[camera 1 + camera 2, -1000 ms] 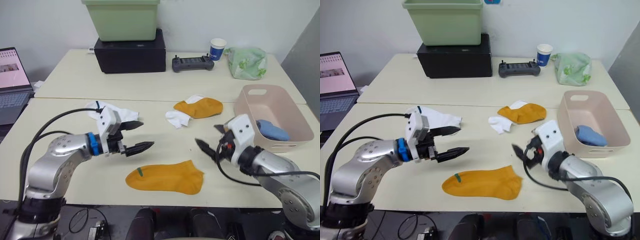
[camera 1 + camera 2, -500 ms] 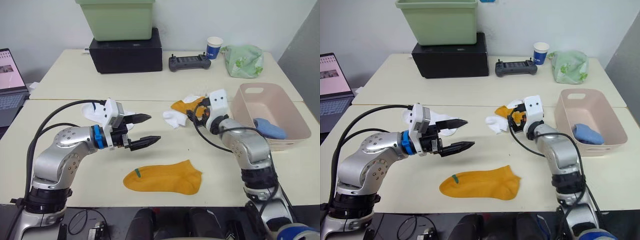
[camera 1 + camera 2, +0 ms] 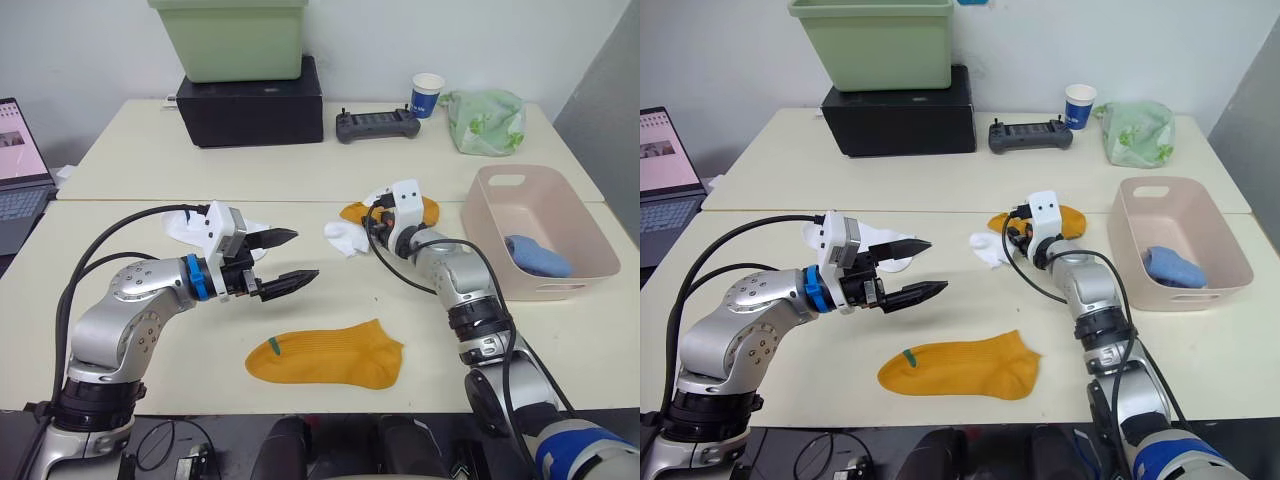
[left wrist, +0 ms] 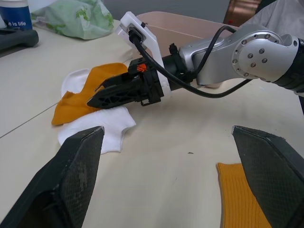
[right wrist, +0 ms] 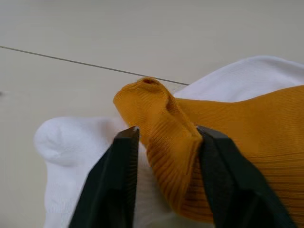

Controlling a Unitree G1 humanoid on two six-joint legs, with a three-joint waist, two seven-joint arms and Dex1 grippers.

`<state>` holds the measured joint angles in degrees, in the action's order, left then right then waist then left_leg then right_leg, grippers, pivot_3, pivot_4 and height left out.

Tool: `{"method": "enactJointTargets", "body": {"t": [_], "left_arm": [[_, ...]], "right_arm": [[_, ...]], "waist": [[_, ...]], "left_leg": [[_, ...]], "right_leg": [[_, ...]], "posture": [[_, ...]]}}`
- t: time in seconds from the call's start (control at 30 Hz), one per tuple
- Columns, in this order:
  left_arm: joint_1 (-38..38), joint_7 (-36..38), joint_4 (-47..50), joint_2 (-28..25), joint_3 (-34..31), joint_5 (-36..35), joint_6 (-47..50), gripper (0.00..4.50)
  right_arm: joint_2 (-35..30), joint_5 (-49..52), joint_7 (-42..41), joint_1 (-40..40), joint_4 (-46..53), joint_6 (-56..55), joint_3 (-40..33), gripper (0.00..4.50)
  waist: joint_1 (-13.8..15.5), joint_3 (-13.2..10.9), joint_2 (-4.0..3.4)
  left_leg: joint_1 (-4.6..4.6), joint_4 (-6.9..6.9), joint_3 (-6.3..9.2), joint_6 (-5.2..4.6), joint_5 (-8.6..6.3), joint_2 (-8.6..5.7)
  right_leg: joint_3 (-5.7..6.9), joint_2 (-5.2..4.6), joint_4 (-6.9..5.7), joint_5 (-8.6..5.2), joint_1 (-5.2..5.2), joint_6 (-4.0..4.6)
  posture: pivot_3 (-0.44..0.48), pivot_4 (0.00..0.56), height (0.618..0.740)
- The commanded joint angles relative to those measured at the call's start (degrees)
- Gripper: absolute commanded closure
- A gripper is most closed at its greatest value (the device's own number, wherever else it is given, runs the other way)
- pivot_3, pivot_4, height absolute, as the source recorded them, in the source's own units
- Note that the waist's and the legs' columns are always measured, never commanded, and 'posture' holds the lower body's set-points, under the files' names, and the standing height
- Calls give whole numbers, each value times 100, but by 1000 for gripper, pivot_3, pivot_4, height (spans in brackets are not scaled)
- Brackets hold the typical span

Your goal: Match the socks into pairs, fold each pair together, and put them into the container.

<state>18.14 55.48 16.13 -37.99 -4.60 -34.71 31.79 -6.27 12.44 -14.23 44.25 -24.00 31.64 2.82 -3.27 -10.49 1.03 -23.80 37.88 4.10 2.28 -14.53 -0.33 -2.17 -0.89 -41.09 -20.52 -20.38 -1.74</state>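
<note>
Blue pair binned, orange pair under way

Light blue socks (image 3: pixel 534 256) lie in the pink basket (image 3: pixel 493 226) at right; right end effector (image 5: pixel 164 156) is closing on the upper orange sock (image 5: pixel 228 133); left end effector (image 3: pixel 281 261) hovers wide; white socks (image 3: pixel 347 238) unpaired.

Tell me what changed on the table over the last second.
The right end effector swung from the near edge, beside the pink basket, forward to the far orange sock lying on a white sock, and began closing around a fold of it. The left end effector rose slightly and stayed open. The near orange sock and the blue socks in the basket stayed put.
</note>
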Motion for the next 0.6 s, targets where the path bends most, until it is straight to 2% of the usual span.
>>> {"method": "enactJointTargets", "body": {"t": [0.03,0.07,0.1,0.37,0.6], "left_arm": [[1,-68,66,4,-85,58,-173,0],[6,-81,48,12,-83,75,-196,0],[11,-89,25,15,-80,91,-225,0],[120,-140,-229,53,-60,261,-468,0],[188,-136,-303,108,-25,325,-533,0]], "right_arm": [[30,-32,-51,188,106,-192,-112,3825],[36,-28,-43,185,156,-216,-132,4247],[32,-26,-38,181,212,-219,-147,4479],[-161,31,-74,4,1001,12,-275,4479],[-742,264,-99,-179,2305,673,-717,4479]], "waist": [[0,0,0],[0,0,0],[1,0,0],[2,-1,-1],[32,-1,-2]], "left_leg": [[0,0,0,0,0,0],[0,0,1,0,0,0],[0,0,1,0,0,0],[-1,-1,0,0,0,0],[-5,0,0,0,0,-3]], "right_leg": [[1,0,-1,0,0,0],[1,0,-1,0,-1,0],[1,0,0,0,-1,0],[0,0,0,0,-2,0],[1,-4,2,0,-3,0]], "posture": [[0,150,720],[0,150,720],[0,150,720],[0,150,720],[0,150,720]]}}
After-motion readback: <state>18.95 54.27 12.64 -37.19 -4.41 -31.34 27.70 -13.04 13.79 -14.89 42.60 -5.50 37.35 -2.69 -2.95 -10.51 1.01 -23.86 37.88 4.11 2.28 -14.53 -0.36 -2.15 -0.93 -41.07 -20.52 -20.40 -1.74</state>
